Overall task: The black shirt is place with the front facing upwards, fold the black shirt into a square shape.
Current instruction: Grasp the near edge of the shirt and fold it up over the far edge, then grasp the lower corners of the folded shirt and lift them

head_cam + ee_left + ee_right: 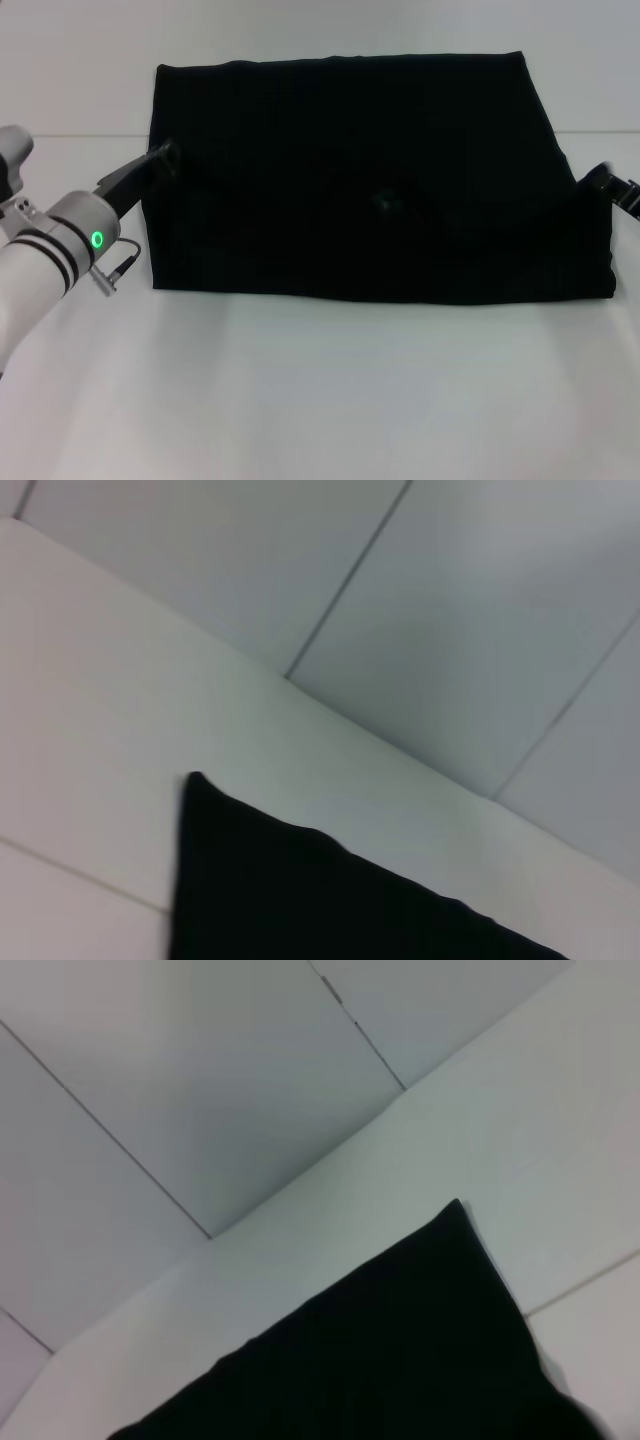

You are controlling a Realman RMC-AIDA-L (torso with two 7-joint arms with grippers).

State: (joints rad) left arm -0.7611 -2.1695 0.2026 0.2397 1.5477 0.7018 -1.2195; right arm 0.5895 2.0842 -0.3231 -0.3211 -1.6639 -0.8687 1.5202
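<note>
One black shirt [370, 180] lies folded into a wide rectangle across the middle of the white surface [320, 390], plain side up; no lettering or label readable, only a faint speck near its centre. Left gripper [160, 160] sits at the shirt's 9 o'clock edge, touching or just beside the fabric; whether it is spread or closed, or pinching cloth, can't tell, black on black. Right gripper [612, 185] is at the 3 o'clock edge, mostly cut off by the frame, finger state also can't tell. Both wrist views show only a shirt corner on the surface, wall panels behind.
</note>
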